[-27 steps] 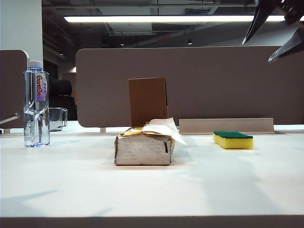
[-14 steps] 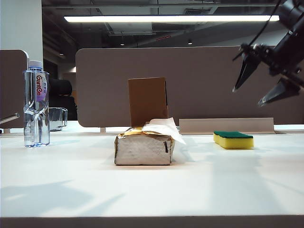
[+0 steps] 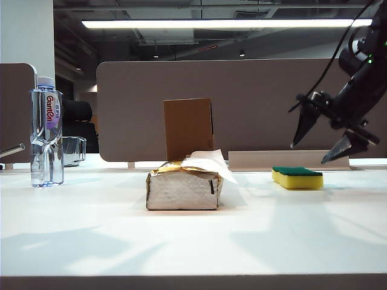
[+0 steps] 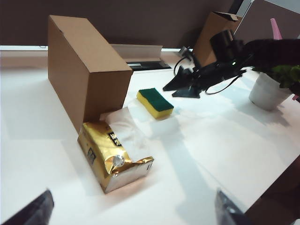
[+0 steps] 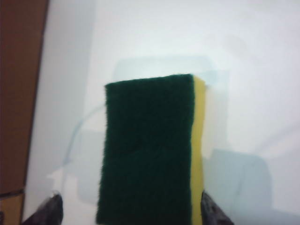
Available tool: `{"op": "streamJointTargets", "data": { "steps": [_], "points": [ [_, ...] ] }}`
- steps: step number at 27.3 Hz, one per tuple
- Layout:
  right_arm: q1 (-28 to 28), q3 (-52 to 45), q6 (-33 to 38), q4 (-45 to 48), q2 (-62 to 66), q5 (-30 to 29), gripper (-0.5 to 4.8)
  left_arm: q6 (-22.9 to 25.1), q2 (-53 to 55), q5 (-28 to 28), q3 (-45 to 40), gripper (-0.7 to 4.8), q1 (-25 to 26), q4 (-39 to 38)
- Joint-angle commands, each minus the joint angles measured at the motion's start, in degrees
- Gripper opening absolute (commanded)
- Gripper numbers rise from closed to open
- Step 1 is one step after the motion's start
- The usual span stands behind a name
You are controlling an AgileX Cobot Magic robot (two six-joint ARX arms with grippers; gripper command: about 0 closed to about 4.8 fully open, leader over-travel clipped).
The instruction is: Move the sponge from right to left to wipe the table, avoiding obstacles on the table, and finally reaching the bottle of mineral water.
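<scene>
The yellow sponge (image 3: 297, 177) with its green face up lies on the right of the white table (image 3: 181, 241). My right gripper (image 3: 310, 153) hangs open just above it, fingers pointing down and apart from it; in the right wrist view the sponge (image 5: 150, 150) fills the space between its fingertips (image 5: 131, 213). The left wrist view shows the sponge (image 4: 155, 102) with the right gripper (image 4: 169, 92) beside it. The left gripper (image 4: 131, 213) is open and empty, raised off to the side of the tissue pack (image 4: 115, 157) and cardboard box (image 4: 86, 72). The mineral water bottle (image 3: 46, 133) stands far left.
The tissue pack (image 3: 183, 187) sits mid-table in front of the upright box (image 3: 188, 128). A short glass container (image 3: 72, 151) is behind the bottle. Grey-brown divider panels (image 3: 242, 103) close the back. A potted plant (image 4: 267, 89) stands beyond the sponge.
My right gripper has come down from the upper right corner to just above the sponge, still open. Arm shadows have spread over the table's front.
</scene>
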Motion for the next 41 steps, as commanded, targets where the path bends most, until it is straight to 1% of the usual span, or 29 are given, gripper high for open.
{"op": "streamJointTargets", "data": {
  "steps": [1, 5, 8, 12, 14, 24, 26, 27, 29, 30, 31, 32, 34, 36, 41],
  "points": [
    [0.13, 0.72, -0.26, 1.44, 2.32, 1.14, 3.78, 0.2, 0.07, 0.39, 0.59, 4.44, -0.02, 0.46],
    [0.24, 0.72, -0.24, 2.6, 4.83, 1.2, 3.78, 0.17, 0.13, 0.46, 0.61, 4.44, -0.02, 0.31],
    [0.24, 0.72, -0.26, 4.24, 5.33, 3.32, 3.78, 0.2, 0.13, 1.7, 0.61, 4.44, -0.02, -0.83],
    [0.26, 0.72, -0.24, 6.67, 5.4, 4.52, 3.78, 0.68, 0.13, 1.7, 0.61, 4.44, -0.02, -1.6],
    [0.33, 0.72, -0.24, 7.48, 5.62, 4.66, 3.78, 1.53, 0.13, 1.7, 0.61, 4.44, -0.02, -1.68],
    [1.88, 0.72, -0.22, 8.76, 7.98, 4.66, 3.75, 1.51, 0.13, 1.7, 0.63, 4.44, -0.04, -1.75],
    [2.25, 0.72, -0.24, 8.94, 8.41, 5.07, 3.53, 1.49, 0.13, 1.7, 0.63, 4.44, -0.04, -1.77],
    [2.45, 0.72, -0.22, 8.81, 8.85, 6.05, 3.25, 1.49, 0.11, 1.7, 0.66, 4.44, -0.04, -1.77],
    [2.58, 0.72, -0.22, 8.37, 9.18, 7.3, 3.1, 1.51, 0.11, 1.7, 0.66, 4.44, -0.04, -1.73],
    [2.75, 0.72, -0.26, 7.65, 9.29, 8.79, 2.76, 1.51, 0.11, 1.68, 0.66, 4.44, -0.02, -1.68],
    [2.8, 0.72, -0.35, 7.23, 9.29, 9.33, 2.52, 1.51, 0.11, 1.68, 0.66, 4.44, -0.02, -1.66],
    [2.8, 0.72, -1.05, 5.9, 9.29, 10.38, 1.95, 1.51, 0.11, 1.7, 0.66, 4.44, -0.02, -1.68],
    [2.8, 0.7, -2.6, 4.87, 9.29, 10.51, 1.22, 1.51, 0.11, 1.7, 0.66, 4.44, -0.02, -1.68],
    [2.8, 0.7, -3.28, 4.22, 9.29, 11.3, -0.06, 1.51, 0.11, 1.7, 0.66, 4.44, -0.02, -1.68],
    [2.8, 0.7, -3.28, 2.45, 9.29, 11.72, -0.06, 1.62, 0.07, 1.73, 0.66, 4.44, -0.02, -1.68]
  ]
}}
